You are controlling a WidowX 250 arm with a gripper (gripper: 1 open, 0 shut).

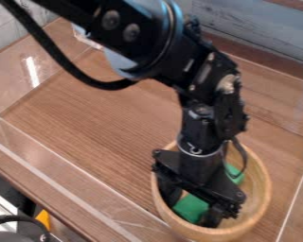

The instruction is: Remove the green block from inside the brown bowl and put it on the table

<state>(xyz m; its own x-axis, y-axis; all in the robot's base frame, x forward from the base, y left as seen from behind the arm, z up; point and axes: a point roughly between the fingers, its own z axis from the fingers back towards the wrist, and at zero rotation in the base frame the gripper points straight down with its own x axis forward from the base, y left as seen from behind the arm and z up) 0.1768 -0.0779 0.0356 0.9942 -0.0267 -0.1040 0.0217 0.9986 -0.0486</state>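
Observation:
The brown bowl (pixel 258 189) sits on the table (pixel 103 123) at the lower right. The green block (pixel 189 202) lies inside it, mostly covered by the arm; a second green patch shows behind the wrist. My gripper (pixel 195 206) points straight down into the bowl. It is open, with its black fingers (pixel 169 189) straddling the block. Whether the fingers touch the block or the bowl floor cannot be told.
Low clear plastic walls (pixel 46 57) edge the table at the back left and along the front (pixel 65 184). The arm's black body (pixel 154 47) and cables reach over the tabletop from the upper left.

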